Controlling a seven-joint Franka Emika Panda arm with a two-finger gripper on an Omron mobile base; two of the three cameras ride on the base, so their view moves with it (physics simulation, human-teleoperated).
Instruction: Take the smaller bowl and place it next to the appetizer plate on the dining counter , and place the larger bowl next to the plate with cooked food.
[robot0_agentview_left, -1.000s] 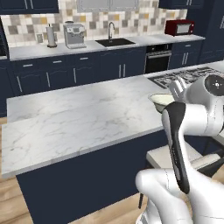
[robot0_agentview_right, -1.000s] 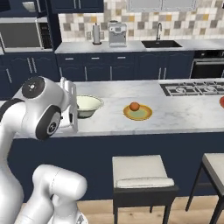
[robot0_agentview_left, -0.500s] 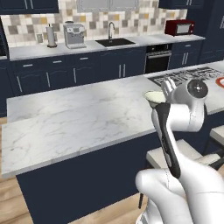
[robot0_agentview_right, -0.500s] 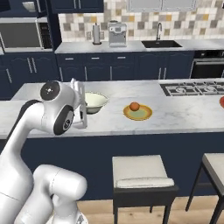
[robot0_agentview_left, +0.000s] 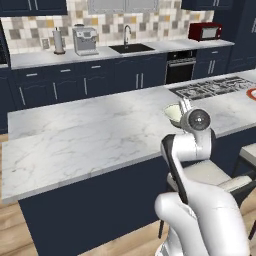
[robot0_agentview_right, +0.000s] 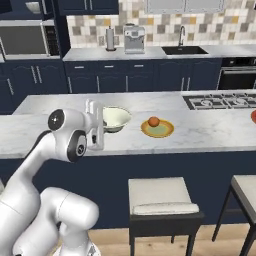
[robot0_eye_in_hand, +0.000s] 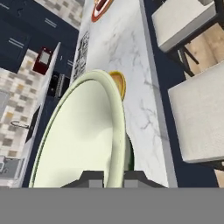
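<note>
the dining counter (robot0_agentview_right: 210, 131) runs across the room as a long island with a white-grey marble top and a dark navy base, a black cooktop (robot0_agentview_right: 220, 101) set into its far right part. behind it a back counter (robot0_agentview_left: 45, 56) carries a sink (robot0_agentview_left: 131, 48), a coffee machine (robot0_agentview_left: 85, 40) and a red toaster oven (robot0_agentview_left: 205, 31), with a built-in oven (robot0_agentview_left: 179, 66) below. two pale-cushioned stools (robot0_agentview_right: 160, 196) stand on the wooden floor in front of the island.

the white arm (robot0_agentview_right: 55, 165) rises from the base and bends toward the near edge of the marble top. the gripper (robot0_eye_in_hand: 108, 177) is clamped shut on the rim of the smaller bowl (robot0_agentview_right: 114, 119), one finger inside the rim and one outside, as the hand view shows. the bowl, cream-white inside and dark green outside, is above the counter top near its front edge, just to the left of the appetizer plate (robot0_agentview_right: 158, 129) in the right base view; whether its base touches the marble i cannot tell. in the left base view the same bowl peeks out just behind the arm's wrist.

the yellow plate lies flat on the marble with one orange ball of food (robot0_agentview_right: 153, 121) on it, close to the bowl but apart from it. farther right along the island, beyond the cooktop, the edge of the plate with cooked food (robot0_agentview_left: 251, 93) shows its red rim.
</note>
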